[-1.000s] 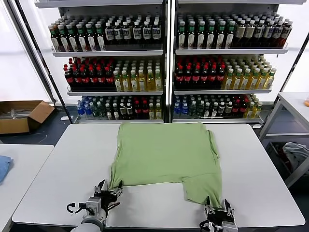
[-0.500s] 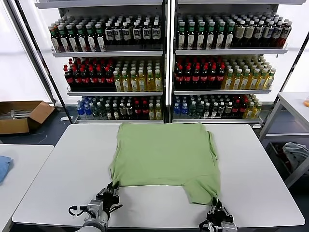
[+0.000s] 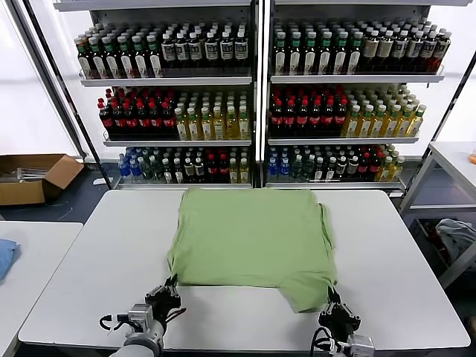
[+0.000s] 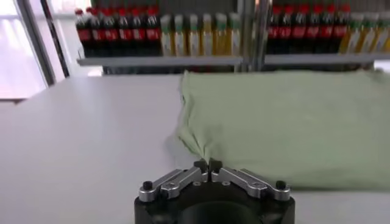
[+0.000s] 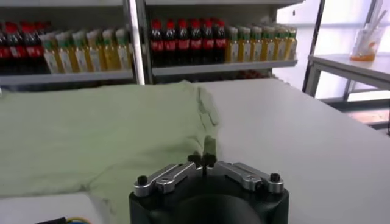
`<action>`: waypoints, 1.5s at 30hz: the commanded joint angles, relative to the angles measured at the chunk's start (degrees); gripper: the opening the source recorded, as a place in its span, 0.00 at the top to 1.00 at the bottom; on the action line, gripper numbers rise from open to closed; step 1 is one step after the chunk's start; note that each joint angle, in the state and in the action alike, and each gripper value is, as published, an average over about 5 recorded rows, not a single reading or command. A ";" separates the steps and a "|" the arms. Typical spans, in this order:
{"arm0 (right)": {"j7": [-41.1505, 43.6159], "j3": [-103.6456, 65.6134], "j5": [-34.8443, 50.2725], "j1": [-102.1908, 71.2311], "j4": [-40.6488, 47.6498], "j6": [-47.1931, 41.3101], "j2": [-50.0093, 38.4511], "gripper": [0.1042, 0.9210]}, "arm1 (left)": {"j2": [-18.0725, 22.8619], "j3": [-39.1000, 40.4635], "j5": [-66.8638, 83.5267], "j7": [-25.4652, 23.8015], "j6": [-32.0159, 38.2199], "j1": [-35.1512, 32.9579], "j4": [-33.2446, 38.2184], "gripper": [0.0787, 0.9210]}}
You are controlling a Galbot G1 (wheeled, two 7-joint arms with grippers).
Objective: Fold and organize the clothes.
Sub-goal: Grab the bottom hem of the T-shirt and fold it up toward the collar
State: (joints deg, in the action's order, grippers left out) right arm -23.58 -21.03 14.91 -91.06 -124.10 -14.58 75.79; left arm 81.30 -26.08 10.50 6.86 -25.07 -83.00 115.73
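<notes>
One of the clothes, a light green shirt, lies flat on the white table with its plain back up. Its right part reaches closer to me than its left. My left gripper is at the shirt's near left corner, shut on the fabric edge. The left wrist view shows the fingertips pinched together at the corner of the shirt. My right gripper is at the near right corner, also shut on the cloth. In the right wrist view a small fold of the shirt rises from the closed tips.
Shelves of bottles stand behind the table. A cardboard box sits on the floor at the left. A side table with a blue cloth is at the left. A metal table with cloth below it is at the right.
Both grippers have closed on the shirt's near corners. The shirt's near edge has come slightly closer to me in the middle, and the right flap now lies shorter.
</notes>
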 commanded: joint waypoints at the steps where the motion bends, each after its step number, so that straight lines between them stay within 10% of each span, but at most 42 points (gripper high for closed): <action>1: 1.79 -0.41 0.10 6.06 1.47 2.45 0.02 1.00 | -0.27 -0.43 3.48 0.04 7.80 6.92 -2.59 0.99; 33: 10.29 7.50 2.37 42.42 35.78 -1.89 -4.09 0.99 | -0.18 6.39 8.12 0.36 6.93 33.62 -34.04 0.99; 45: 2.87 5.59 18.69 43.03 33.03 -7.85 1.92 0.62 | 0.11 4.62 5.00 3.64 2.09 31.16 -27.63 0.73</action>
State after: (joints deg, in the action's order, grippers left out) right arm -16.84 -15.24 24.32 -50.35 -92.15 -19.74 75.45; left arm 81.36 -21.06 17.16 8.08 -19.83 -52.39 86.02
